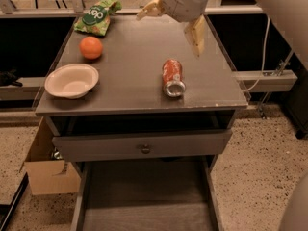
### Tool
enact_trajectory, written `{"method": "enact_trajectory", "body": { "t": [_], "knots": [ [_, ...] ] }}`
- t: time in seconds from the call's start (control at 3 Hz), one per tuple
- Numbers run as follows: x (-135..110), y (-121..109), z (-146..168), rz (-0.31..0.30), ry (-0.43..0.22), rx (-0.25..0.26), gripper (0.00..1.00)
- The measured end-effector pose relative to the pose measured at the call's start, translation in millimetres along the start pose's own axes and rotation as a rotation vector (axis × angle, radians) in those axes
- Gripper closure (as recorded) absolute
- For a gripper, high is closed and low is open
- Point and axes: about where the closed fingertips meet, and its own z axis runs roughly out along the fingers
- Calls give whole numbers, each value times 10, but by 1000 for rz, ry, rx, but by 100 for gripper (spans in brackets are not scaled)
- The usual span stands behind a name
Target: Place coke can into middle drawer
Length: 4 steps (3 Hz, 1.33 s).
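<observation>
- Grey cabinet top [130, 57] is filling the upper middle of my view. The coke can [173, 77] is lying on its side on it, right of centre and toward the front edge.
- I am reading the can's long axis as running front to back, with one silver end facing the front lip.
- I am seeing the gripper [169, 32] hovering over the rear of the top, behind the can and well apart from it. Its two pale fingers [195, 32] are spread wide and holding nothing.
- I am judging that the next move means coming forward and down, with the fingers closing across the can's narrow width from left and right.
- Room is looking good. Bare surface is showing on both sides of the can, and the white bowl [72, 80], orange fruit [91, 47] and green bag [96, 14] are sitting well to the left.
- Below, the middle drawer [144, 201] is standing pulled out, beneath the upper drawer front [106, 147] with its knob.
- I am watching the round can, which could roll sideways if nudged.
</observation>
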Motion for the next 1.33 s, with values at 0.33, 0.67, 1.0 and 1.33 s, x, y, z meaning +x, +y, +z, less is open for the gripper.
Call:
{"method": "enact_trajectory", "body": {
  "t": [0.33,0.67,1.0,1.33],
  "knots": [
    [-7,-7,-2,-6,3,1,0],
    [-93,-48,45,-75,-15,-6,0],
    [24,-140,254,-171,-32,-45,0],
    [399,-493,369,-285,21,-34,0]
  ]
}}
